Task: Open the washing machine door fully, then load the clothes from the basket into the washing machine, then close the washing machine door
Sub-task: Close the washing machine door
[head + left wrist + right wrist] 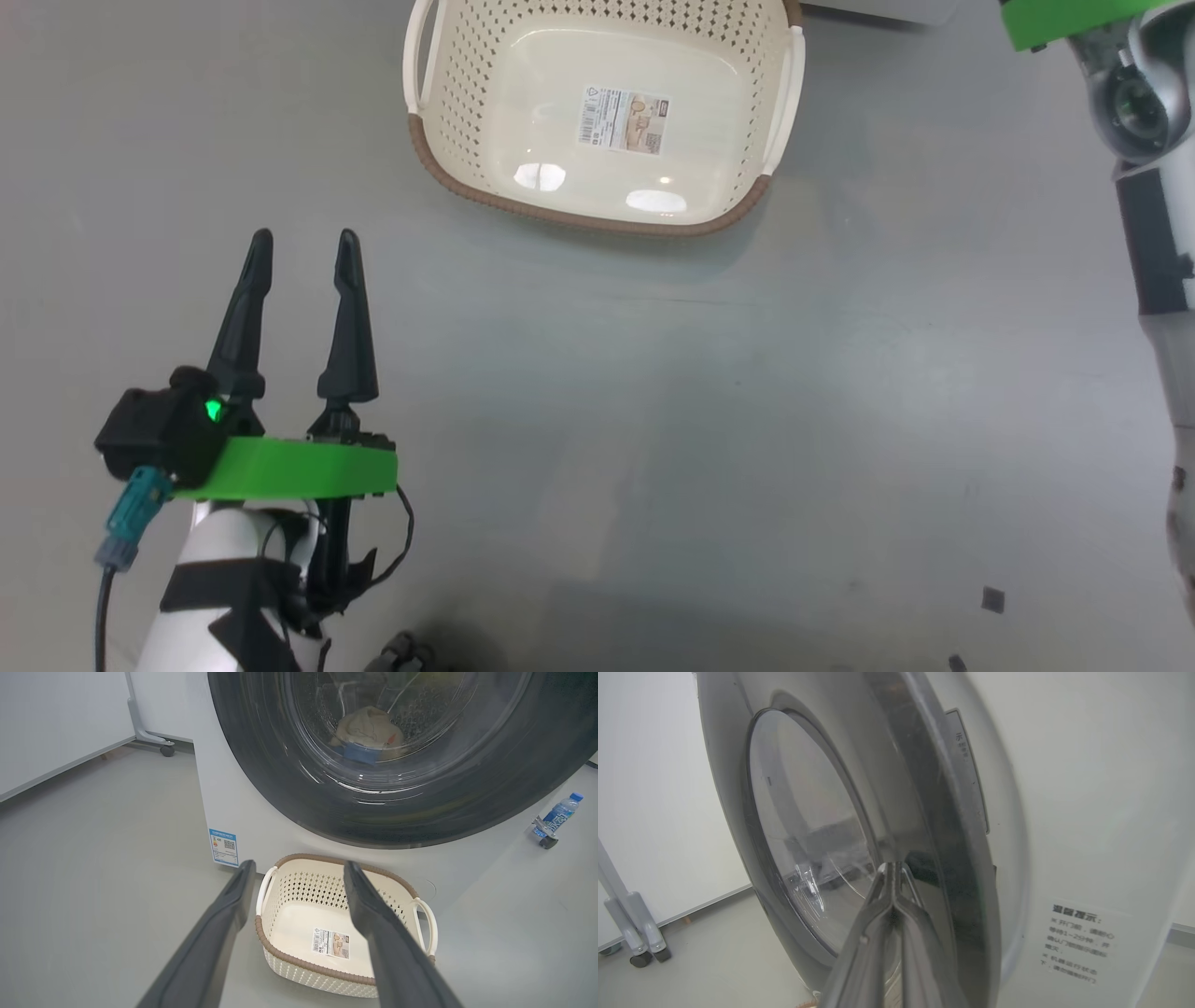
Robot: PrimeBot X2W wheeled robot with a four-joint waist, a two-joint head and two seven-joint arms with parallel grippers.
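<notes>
At 12 o'clock, basket [579,217] sat empty; your right jaws, shut as a pusher, met the washing machine door [943,812]; left jaws spread, idle.

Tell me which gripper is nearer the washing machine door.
Right. The right gripper, jaws shut, is right up at the washing machine door; the left gripper, open, hangs short of the basket before it.

There's the cream rectangular plastic basket [467,93]: diamond-perforated sides, brown rim, white handles. The big white washing machine [243,812] carries a blue label sticker [223,847]. Its round door [261,765] has a glossy black ring, and behind the clear glass lie pale cream-yellow cotton clothes [366,730] with a bright blue patch. The smooth floor [747,420] is grey.
</notes>
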